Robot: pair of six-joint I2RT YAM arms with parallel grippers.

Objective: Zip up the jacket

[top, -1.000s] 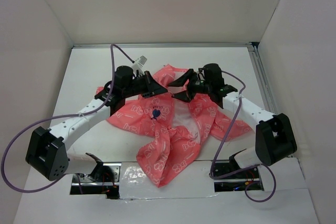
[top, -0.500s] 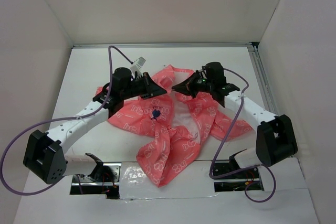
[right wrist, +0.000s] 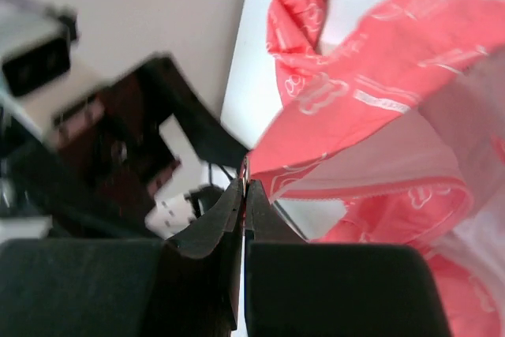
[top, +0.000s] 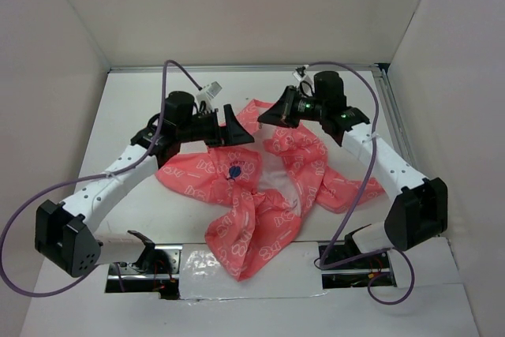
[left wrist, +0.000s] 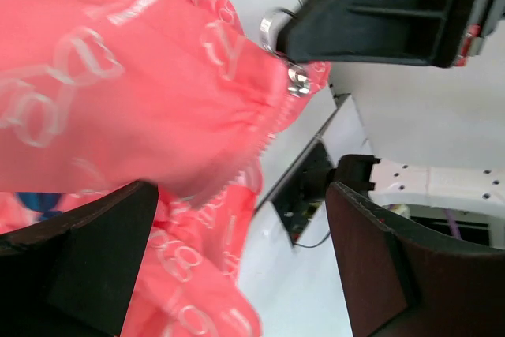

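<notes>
— What's new with the left gripper (left wrist: 241, 195)?
— A second ago it was closed at the jacket (top: 252, 211). Now its jaws stand wide apart, and it has drawn back a little to the left.
— And the right gripper (top: 267, 118)?
— It hung open over the cloth, then closed on an edge of it. Since then it has moved up, still clamped.
— Did the cloth move too?
— Mostly there: the pinched edge has gone up with it, lifted off the rest.

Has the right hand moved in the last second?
Yes. The right hand has moved up, still pinching the jacket.
</notes>
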